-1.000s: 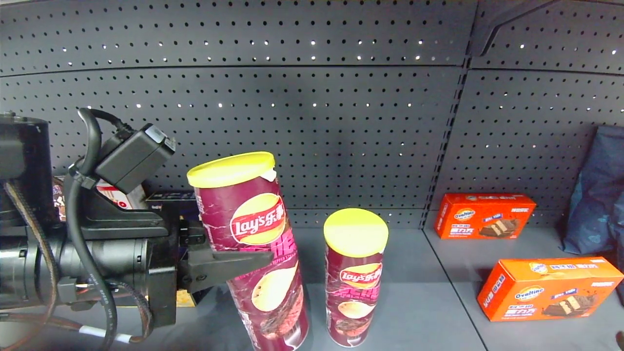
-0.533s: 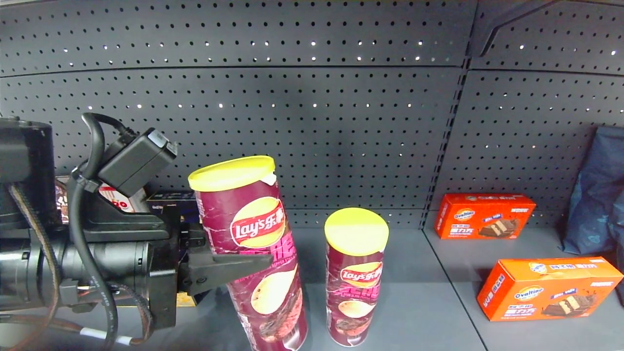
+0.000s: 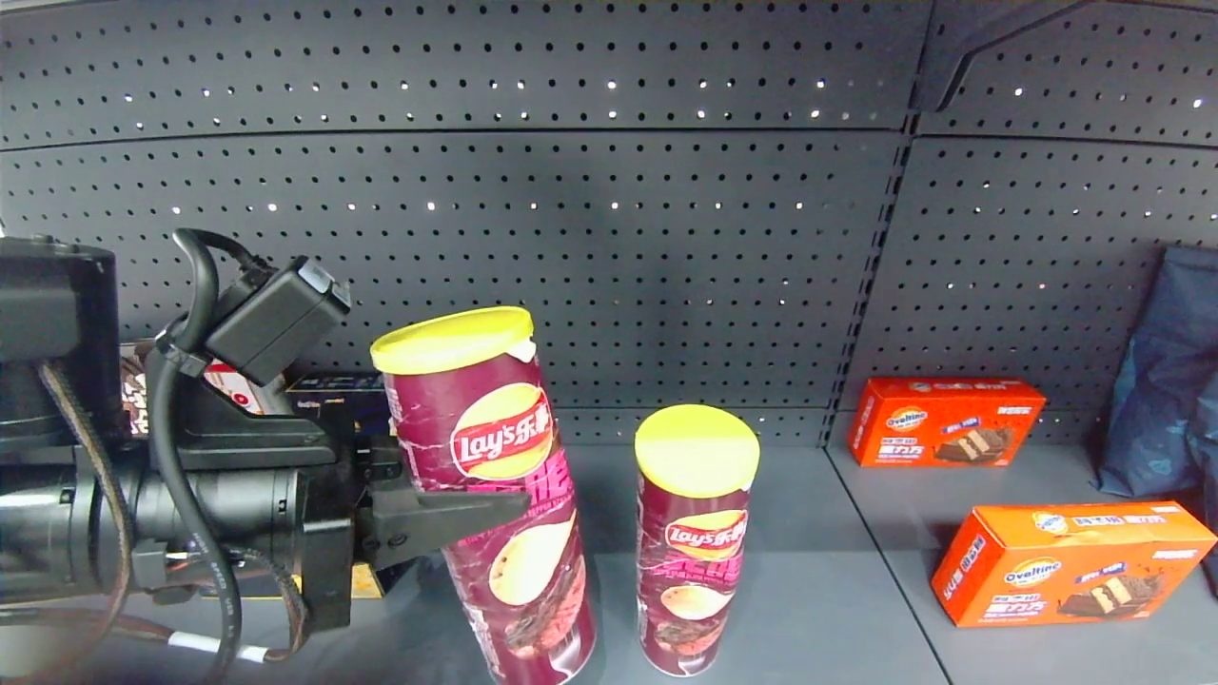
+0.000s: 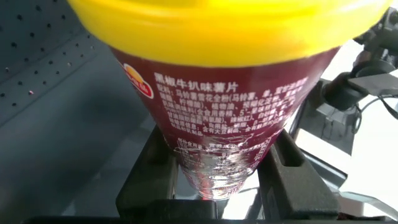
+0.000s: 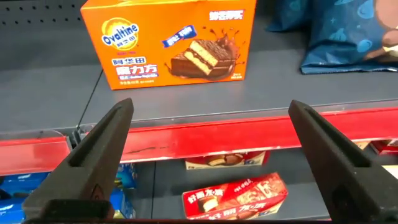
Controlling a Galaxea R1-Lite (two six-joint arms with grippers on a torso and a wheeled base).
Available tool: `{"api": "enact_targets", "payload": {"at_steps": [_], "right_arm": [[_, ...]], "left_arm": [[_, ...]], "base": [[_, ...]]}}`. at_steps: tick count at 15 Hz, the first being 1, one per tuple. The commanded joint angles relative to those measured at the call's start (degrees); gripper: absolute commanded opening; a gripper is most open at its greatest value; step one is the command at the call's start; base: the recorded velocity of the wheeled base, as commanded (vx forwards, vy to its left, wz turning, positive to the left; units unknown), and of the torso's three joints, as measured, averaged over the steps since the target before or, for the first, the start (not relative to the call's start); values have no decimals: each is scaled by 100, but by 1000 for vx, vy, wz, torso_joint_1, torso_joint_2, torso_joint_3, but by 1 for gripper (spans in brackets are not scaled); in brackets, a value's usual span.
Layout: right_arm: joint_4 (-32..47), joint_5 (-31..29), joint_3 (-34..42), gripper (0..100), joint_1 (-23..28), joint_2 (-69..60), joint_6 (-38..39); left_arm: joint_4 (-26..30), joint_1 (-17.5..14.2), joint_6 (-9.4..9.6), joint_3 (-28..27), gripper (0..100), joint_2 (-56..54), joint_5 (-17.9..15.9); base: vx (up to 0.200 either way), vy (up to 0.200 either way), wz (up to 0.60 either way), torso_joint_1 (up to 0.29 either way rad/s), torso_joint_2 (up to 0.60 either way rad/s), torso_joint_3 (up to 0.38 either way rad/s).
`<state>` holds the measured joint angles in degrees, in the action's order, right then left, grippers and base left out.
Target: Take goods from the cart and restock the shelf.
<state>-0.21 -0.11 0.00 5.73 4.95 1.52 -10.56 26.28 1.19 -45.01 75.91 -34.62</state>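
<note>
My left gripper (image 3: 447,509) is shut on a maroon chips can with a yellow lid (image 3: 485,476), gripping it around the middle. The can leans left at the top, and its base is down near the grey shelf floor (image 3: 809,609). In the left wrist view the same can (image 4: 230,106) sits between the two black fingers (image 4: 152,180). A second, shorter-looking can (image 3: 695,542) stands upright just to the right, a small gap away. My right gripper (image 5: 211,162) is open in front of the red shelf edge (image 5: 217,134), with nothing between its fingers.
Two orange snack boxes (image 3: 942,421) (image 3: 1075,561) lie on the right shelf bay, one seen close up (image 5: 171,40). A blue bag (image 3: 1166,381) leans at the far right. Small boxes (image 3: 324,390) sit behind the left arm. A lower shelf holds red boxes (image 5: 236,196).
The left arm has edged slightly right and down with the can, so the can's lid sits a little lower. The standing can and the boxes have not moved.
</note>
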Motion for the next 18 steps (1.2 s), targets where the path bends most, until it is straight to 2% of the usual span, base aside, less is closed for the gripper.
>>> {"api": "enact_targets", "payload": {"at_steps": [1, 3, 5, 7, 8, 9, 10, 11, 12, 13, 14, 15, 16, 17, 18], "right_arm": [[-6, 2, 0, 100, -2, 32, -3], [-6, 2, 0, 100, -2, 41, -3], [-6, 2, 0, 100, -2, 32, -3], [-6, 2, 0, 100, -2, 32, -3], [-6, 2, 0, 100, -2, 32, -3], [-6, 2, 0, 100, -2, 32, -3], [-6, 2, 0, 100, -2, 32, -3], [-6, 2, 0, 100, -2, 32, -3], [-6, 2, 0, 100, -2, 32, -3], [-6, 2, 0, 100, -2, 32, -3], [-6, 2, 0, 100, -2, 32, -3], [-6, 2, 0, 100, -2, 32, -3], [-6, 2, 0, 100, -2, 32, -3], [-6, 2, 0, 100, -2, 32, -3], [-6, 2, 0, 100, -2, 32, -3]], "left_arm": [[-104, -27, -5, 1, 0, 99, -1], [-1159, -457, 74, 27, 0, 618, 17], [-2073, -528, 100, -43, 0, 1093, 43], [-2214, -563, 118, -263, 0, 1312, 8], [-2214, -528, 179, -412, 0, 1497, 8], [-2214, -589, 338, -518, 0, 1778, -89], [-2196, -589, 338, -579, 0, 1857, -317], [-2179, -528, 461, -650, 0, 1954, -352], [-2029, -572, 795, -773, 0, 2112, -344], [-1853, -607, 900, -869, 0, 2130, -344], [-1291, -668, 1014, -1159, 0, 2147, -387], [-359, -712, 1129, -1766, 0, 2226, -431], [-17, -712, 1199, -1986, 0, 2305, -458], [370, -774, 1427, -2302, 0, 2393, -528], [476, -765, 1638, -2495, 0, 2543, -678]], "base": [[0, 0, 0, 0, 0, 0], [0, 0, 0, 0, 0, 0], [0, 0, 0, 0, 0, 0], [0, 0, 0, 0, 0, 0], [0, 0, 0, 0, 0, 0], [0, 0, 0, 0, 0, 0], [0, 0, 0, 0, 0, 0], [0, 0, 0, 0, 0, 0], [0, 0, 0, 0, 0, 0], [0, 0, 0, 0, 0, 0], [0, 0, 0, 0, 0, 0], [0, 0, 0, 0, 0, 0], [0, 0, 0, 0, 0, 0], [0, 0, 0, 0, 0, 0], [0, 0, 0, 0, 0, 0]]}}
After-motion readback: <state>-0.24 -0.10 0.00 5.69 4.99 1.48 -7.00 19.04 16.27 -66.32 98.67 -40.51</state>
